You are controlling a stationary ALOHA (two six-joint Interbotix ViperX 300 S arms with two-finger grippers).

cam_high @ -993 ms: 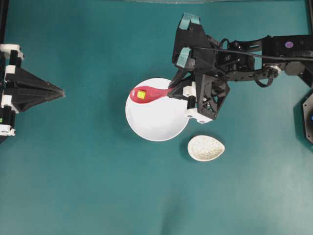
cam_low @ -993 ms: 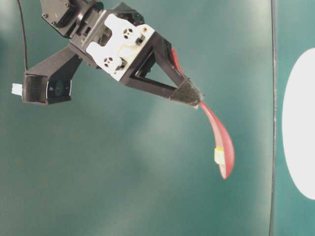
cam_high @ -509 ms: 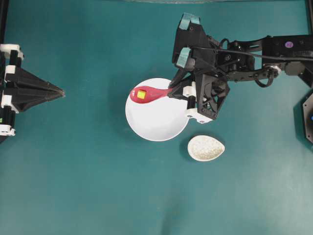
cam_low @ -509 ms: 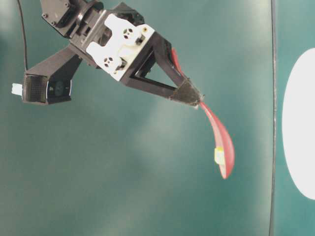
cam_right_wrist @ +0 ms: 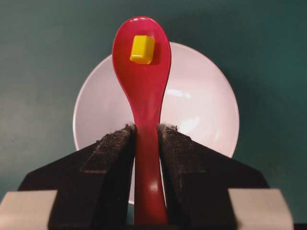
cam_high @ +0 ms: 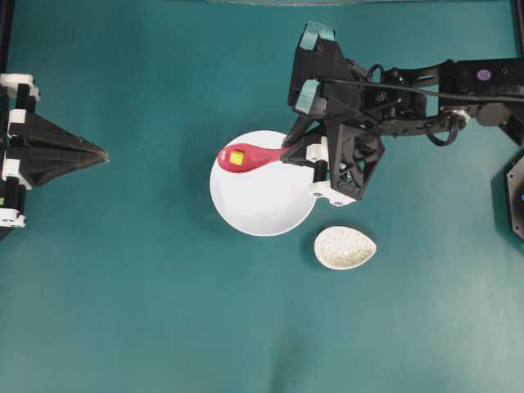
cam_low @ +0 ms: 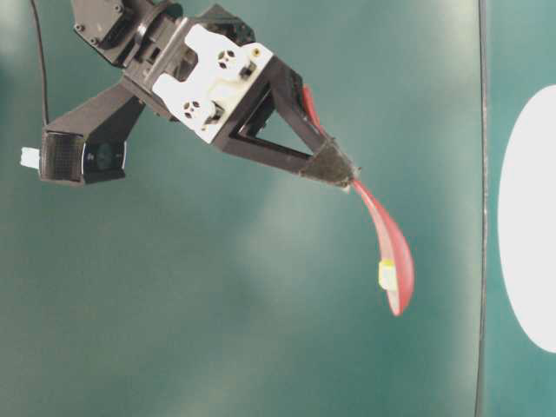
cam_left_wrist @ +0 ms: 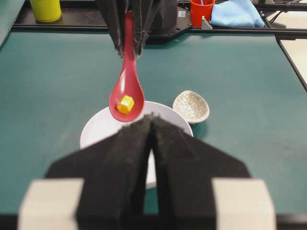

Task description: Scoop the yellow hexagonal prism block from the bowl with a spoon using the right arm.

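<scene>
My right gripper is shut on the handle of the pink-red spoon, held above the far-left rim of the white bowl. The yellow block lies in the spoon's scoop. The right wrist view shows the jaws clamped on the handle of the spoon, the block near the scoop's tip and the bowl empty below. The table-level view shows the spoon in the air with the block. My left gripper is shut and empty at the left edge.
A speckled beige spoon rest lies right of the bowl's near side. In the left wrist view a yellow cup, a red cup and a blue cloth stand beyond the table's far edge.
</scene>
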